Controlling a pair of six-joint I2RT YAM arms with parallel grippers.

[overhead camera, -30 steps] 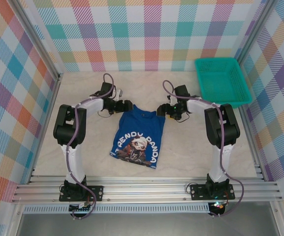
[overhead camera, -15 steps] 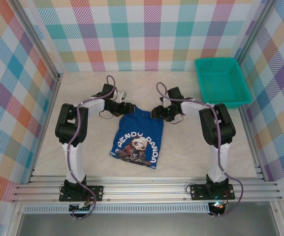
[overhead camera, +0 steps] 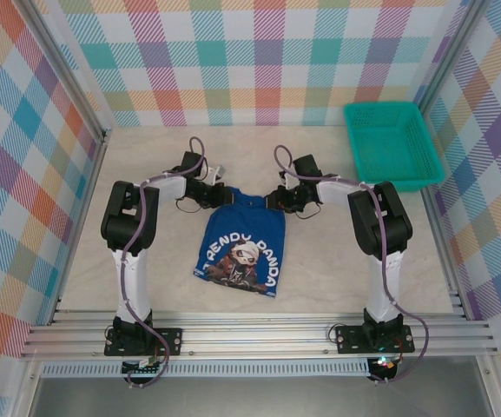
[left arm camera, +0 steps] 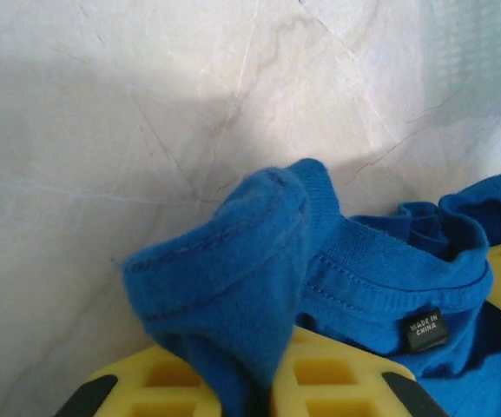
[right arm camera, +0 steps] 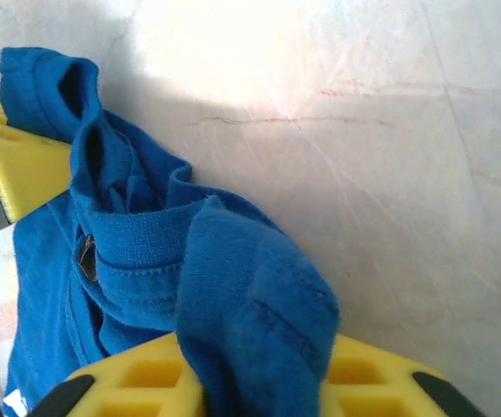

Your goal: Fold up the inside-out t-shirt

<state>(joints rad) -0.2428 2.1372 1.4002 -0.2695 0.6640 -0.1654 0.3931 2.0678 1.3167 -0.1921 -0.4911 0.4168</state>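
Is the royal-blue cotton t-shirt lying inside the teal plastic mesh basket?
No, the royal-blue cotton t-shirt lies on the pale table between the arms, apart from the teal plastic mesh basket.

You have a pale, marble-veined table (overhead camera: 319, 261). Lying directly on it are a blue t-shirt (overhead camera: 241, 248) near the middle, print upward and collar end bunched, and a teal mesh basket (overhead camera: 389, 139) at the far right corner, well apart.
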